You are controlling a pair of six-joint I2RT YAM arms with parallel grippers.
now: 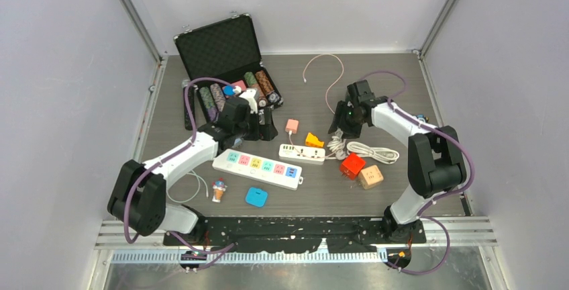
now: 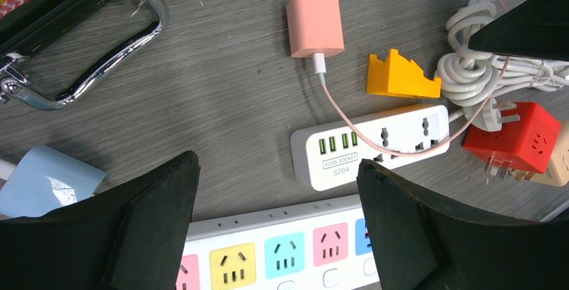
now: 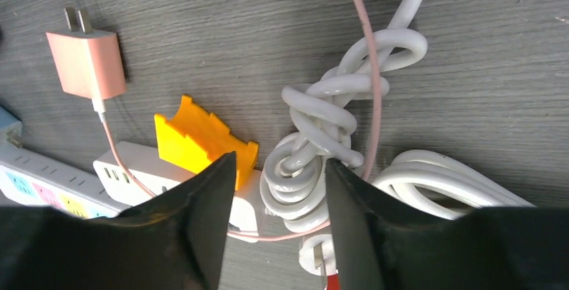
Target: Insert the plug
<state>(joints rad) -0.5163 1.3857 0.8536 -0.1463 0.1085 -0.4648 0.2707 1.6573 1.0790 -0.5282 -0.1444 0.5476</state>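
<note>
Right wrist view: right end effector [image 3: 280,162] around the white cord [image 3: 322,125], grip unclear; left end effector [image 2: 278,162] open, empty; pink plug [image 3: 86,62] not plugged in yet.

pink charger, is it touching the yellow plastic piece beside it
Apart. The left wrist view shows it plainly: a strip of bare table lies between the pink charger and the yellow plastic piece. The right wrist view shows the same gap.
</note>
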